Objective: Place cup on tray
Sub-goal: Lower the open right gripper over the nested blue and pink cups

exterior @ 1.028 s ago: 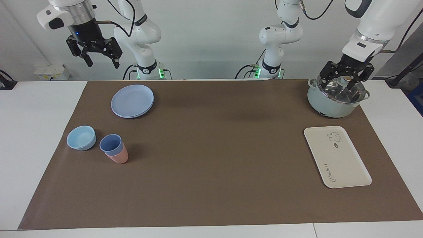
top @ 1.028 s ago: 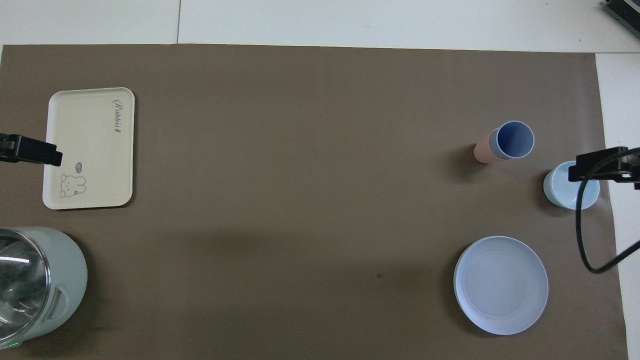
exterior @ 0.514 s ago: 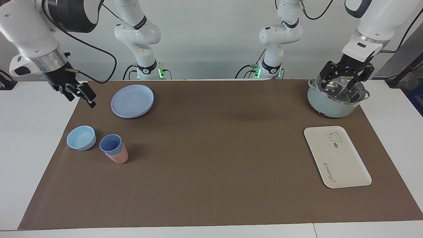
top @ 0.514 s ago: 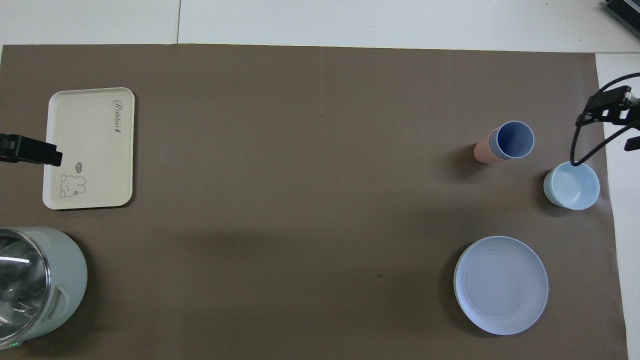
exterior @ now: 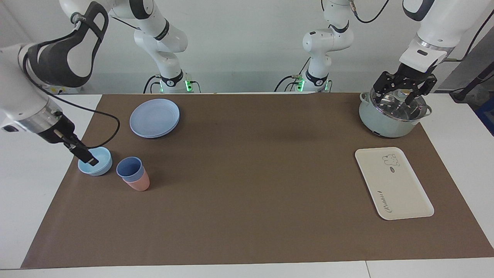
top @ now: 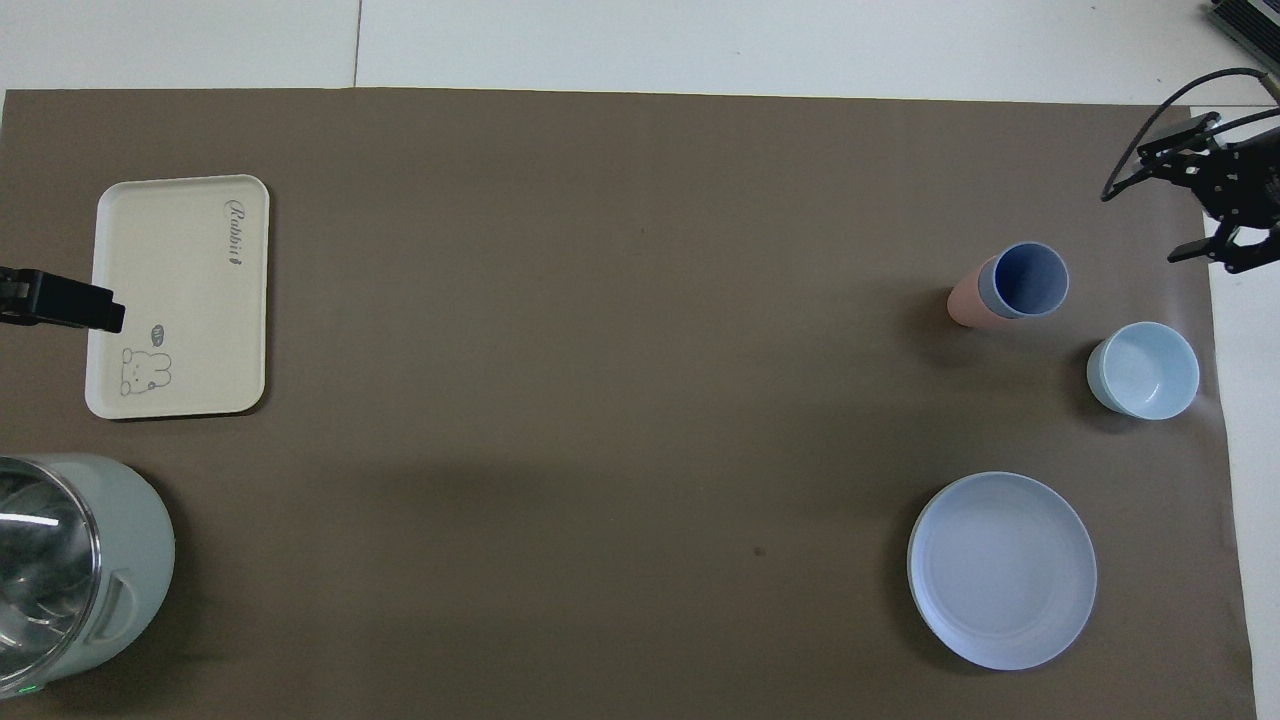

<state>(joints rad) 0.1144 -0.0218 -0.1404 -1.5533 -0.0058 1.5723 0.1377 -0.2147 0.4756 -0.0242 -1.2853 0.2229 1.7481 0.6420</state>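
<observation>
The blue cup (exterior: pixel 129 168) stands upright, nested inside a salmon-pink tumbler (exterior: pixel 140 185), at the right arm's end of the brown mat; it also shows in the overhead view (top: pixel 1031 279). The cream tray (exterior: pixel 393 183) with the bear drawing lies flat at the left arm's end, empty (top: pixel 180 295). My right gripper (exterior: pixel 86 156) is open and empty in the air over the mat's edge (top: pixel 1165 203), beside the cup and apart from it. My left gripper (exterior: pixel 402 94) hangs open over the pot's lid and waits.
A low light-blue bowl (exterior: pixel 95 161) sits beside the cup stack, toward the mat's edge. Stacked round blue plates (exterior: pixel 154 117) lie nearer to the robots. A pale green pot (exterior: pixel 391 116) with a glass lid stands nearer to the robots than the tray.
My right arm has swung down from high above the mat's corner and outward to low beside the bowl and cup. The left arm, cup and tray have not moved.
</observation>
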